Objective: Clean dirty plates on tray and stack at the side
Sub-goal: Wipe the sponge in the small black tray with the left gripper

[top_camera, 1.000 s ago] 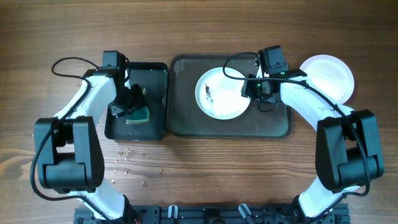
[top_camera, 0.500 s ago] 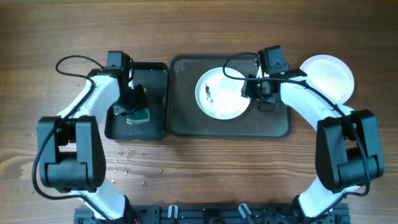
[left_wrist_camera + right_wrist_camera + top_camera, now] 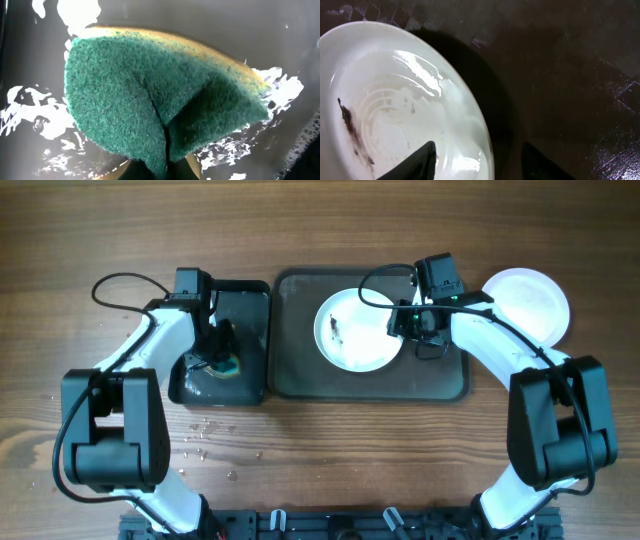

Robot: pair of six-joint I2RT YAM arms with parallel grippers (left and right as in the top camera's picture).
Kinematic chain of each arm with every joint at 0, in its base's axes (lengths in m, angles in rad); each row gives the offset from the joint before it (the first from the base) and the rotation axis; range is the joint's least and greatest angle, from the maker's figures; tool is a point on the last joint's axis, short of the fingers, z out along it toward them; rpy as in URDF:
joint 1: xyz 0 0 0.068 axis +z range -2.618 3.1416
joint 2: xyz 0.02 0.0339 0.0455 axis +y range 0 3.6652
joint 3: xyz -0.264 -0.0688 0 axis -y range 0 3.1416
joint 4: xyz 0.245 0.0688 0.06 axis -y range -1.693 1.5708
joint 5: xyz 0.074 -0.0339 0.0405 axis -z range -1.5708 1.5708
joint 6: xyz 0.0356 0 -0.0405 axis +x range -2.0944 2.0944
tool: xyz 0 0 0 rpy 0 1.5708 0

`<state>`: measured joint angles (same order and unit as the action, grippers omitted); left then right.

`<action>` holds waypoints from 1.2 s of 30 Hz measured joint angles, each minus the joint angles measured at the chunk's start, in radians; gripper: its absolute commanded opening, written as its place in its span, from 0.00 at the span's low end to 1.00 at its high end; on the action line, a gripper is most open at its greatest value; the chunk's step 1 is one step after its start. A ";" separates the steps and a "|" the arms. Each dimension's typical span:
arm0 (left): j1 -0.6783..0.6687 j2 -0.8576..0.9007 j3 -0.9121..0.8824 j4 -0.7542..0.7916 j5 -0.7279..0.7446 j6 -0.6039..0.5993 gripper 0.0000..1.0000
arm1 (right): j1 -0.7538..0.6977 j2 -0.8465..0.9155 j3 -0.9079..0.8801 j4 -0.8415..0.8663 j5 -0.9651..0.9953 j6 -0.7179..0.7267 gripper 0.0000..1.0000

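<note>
Overhead: even, diffuse light across the brown wooden table point(image 3: 320, 470); shadows soft, focus sharp. Left wrist: white glare patches on the wet small black tray point(image 3: 280, 30) around the crisply textured green scouring sponge point(image 3: 150, 100). Right wrist: dim; glare streaks on the round white plate point(image 3: 395, 100), its shadow darkening the large dark-grey tray point(image 3: 570, 75).

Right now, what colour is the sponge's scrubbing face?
The sponge face is dark green over a yellow backing; left wrist view shows it best.

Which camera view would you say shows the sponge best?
The left wrist view: the sponge fills the frame, its green face creased, a yellow layer along the top edge. Overhead shows only a small green patch in the black tray, partly under the left arm. The right wrist view misses it.
</note>
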<state>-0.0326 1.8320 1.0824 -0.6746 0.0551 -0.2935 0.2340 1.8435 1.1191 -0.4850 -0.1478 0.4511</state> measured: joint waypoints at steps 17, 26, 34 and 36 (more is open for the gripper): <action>-0.001 -0.529 0.016 0.203 -0.058 0.039 0.04 | 0.000 0.000 0.000 0.024 0.003 -0.006 0.99; -0.001 -0.678 0.016 0.268 -0.059 0.039 0.04 | 0.000 0.000 0.000 0.023 0.003 -0.006 1.00; -0.001 -0.679 0.016 0.264 -0.059 0.039 0.04 | 0.000 0.000 0.000 0.023 0.003 -0.006 1.00; -0.001 -0.679 0.016 0.263 -0.059 0.039 0.04 | 0.000 0.000 0.000 0.023 0.003 -0.006 1.00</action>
<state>-0.0338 1.1526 1.0988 -0.4114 -0.0036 -0.2546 0.2340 1.8435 1.1191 -0.4618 -0.1444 0.4450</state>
